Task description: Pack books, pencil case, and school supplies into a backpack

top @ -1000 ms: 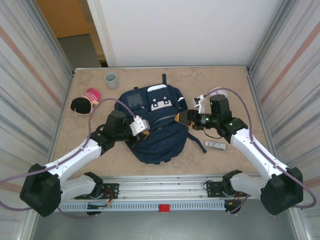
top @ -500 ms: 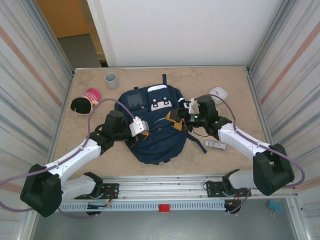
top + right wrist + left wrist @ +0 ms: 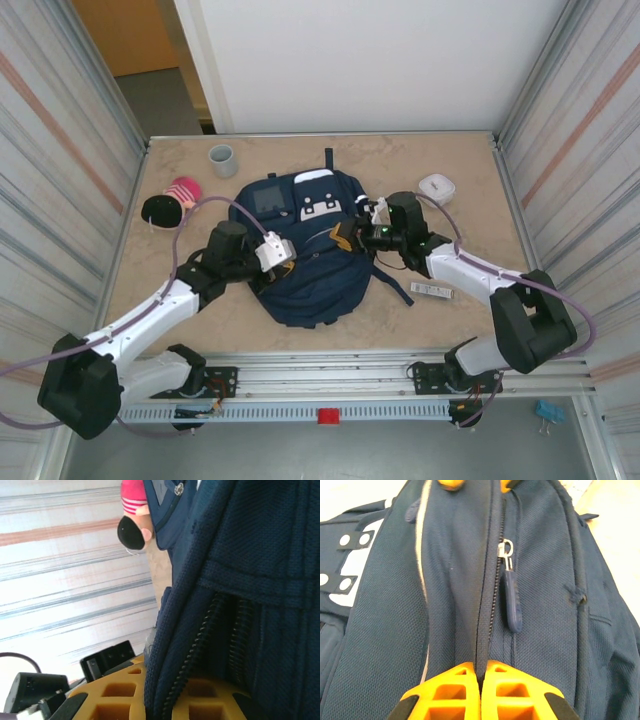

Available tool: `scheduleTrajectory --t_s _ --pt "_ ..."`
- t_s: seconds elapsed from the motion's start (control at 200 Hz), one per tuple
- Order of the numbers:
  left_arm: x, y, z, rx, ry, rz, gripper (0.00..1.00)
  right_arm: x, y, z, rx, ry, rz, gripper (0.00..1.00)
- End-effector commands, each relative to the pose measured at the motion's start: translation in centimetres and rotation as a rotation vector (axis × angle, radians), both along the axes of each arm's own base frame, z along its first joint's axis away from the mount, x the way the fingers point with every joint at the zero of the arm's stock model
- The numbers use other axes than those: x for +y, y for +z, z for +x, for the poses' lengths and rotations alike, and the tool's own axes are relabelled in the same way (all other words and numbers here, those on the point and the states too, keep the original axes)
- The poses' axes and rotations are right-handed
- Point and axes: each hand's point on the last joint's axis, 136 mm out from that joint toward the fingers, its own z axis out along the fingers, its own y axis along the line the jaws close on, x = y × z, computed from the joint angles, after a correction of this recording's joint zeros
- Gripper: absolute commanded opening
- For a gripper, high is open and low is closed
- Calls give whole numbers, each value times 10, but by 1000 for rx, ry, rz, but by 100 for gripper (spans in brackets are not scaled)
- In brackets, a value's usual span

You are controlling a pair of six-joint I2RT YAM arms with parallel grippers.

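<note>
Left gripper (image 3: 480, 672) pinches the large navy fabric backpack (image 3: 318, 290) at its zip (image 3: 490, 580). My right gripper (image 3: 150, 700) clamps the fabric lip beside the same zip. Zip looks only partly open, so I judge packing unstarted. A pink-and-black soft item (image 3: 170, 205) lies left of the backpack.

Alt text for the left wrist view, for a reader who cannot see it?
The left tool, with orange fingers, is shut on a fold of the navy blue mesh-fabric backpack along its zipper. A dark navy zipper pull hangs from a silver slider further up, and white patches with snaps show at the left edge.
</note>
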Motion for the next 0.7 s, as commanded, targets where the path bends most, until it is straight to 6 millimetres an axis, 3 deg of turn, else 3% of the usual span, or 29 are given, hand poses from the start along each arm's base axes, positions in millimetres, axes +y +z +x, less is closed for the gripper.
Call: scheduleTrajectory --t_s 0.0,0.145,0.241,0.361,0.511,0.696 --pt "26 12 27 -2 173 29 3 -4 20 3 -79 -84 24 0" --pt "48 12 49 20 288 26 9 -6 21 -11 -98 -161 15 0" --pt "47 18 52 33 285 -3 18 -8 26 -13 -138 -205 -6 0" --pt "35 33 38 143 254 -90 35 -3 30 -10 -164 -186 -17 0" --pt "38 51 14 374 391 -228 58 9 29 -9 -175 -152 -12 0" --pt "43 55 -20 620 539 -431 62 19 29 -9 -179 -115 0 0"
